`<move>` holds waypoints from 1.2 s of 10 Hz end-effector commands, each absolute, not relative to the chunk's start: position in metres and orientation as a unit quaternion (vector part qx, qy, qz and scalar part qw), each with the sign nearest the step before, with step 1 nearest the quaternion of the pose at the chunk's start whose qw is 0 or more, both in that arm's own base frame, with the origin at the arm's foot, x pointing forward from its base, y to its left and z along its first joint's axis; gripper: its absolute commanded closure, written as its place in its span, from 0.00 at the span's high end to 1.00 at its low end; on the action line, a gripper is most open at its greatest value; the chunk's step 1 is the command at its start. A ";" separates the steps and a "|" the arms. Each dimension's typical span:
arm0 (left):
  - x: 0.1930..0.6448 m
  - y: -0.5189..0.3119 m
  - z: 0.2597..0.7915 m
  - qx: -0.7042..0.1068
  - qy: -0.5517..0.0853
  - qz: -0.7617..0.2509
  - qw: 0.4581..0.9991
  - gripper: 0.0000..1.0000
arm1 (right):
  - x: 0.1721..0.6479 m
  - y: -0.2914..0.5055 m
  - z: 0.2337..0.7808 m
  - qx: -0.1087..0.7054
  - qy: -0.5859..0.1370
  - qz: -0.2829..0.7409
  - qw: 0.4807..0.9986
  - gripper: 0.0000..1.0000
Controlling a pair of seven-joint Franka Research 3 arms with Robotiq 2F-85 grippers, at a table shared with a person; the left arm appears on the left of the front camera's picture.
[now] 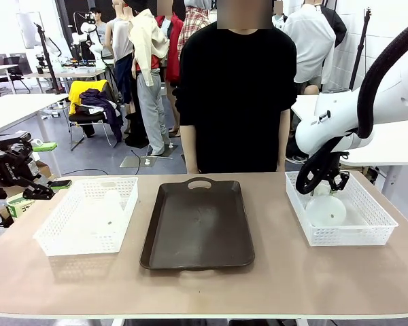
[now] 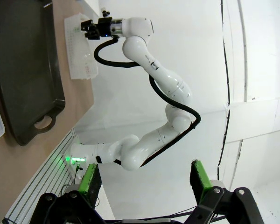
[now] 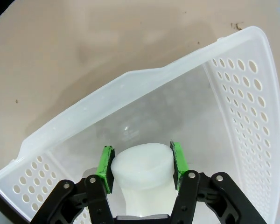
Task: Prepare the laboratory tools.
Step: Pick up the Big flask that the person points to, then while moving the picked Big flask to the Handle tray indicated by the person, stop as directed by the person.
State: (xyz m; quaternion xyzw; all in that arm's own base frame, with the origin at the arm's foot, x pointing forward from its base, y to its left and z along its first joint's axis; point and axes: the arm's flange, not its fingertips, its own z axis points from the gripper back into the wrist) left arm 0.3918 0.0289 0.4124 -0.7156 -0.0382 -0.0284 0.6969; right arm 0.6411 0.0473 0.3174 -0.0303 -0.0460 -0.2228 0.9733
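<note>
While bent down from the right side of the desk [image 1: 292,285], reaching the right gripper [image 1: 324,182] into the right basket [image 1: 367,234]. Closed on the neck of the right flask [image 3: 141,170], green pads [image 3: 105,166] set against either side of it, as seen from the right wrist. From the front, instead, the flask's round base just under the fingers, toward the basket's near side; cannot tell whether lifted or resting. Beyond the desk's left edge, held level: left gripper [image 2: 144,181], jaws wide apart, nothing between them. From the left wrist, the right arm far off past the dark tray [image 2: 23,70]. Left flask [image 1: 110,204] in the left basket [image 1: 61,234], well apart from the left gripper.
</note>
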 end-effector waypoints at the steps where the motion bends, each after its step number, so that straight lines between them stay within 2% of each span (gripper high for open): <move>1: 0.391 0.031 0.415 -0.719 -0.039 -0.031 0.693 1.00 | 0.642 0.048 0.317 -0.028 -0.050 -0.219 0.974 0.00; 12: 0.391 0.031 0.415 -0.719 -0.039 -0.031 0.693 1.00 | 0.642 0.048 0.317 -0.028 -0.050 -0.219 0.974 0.00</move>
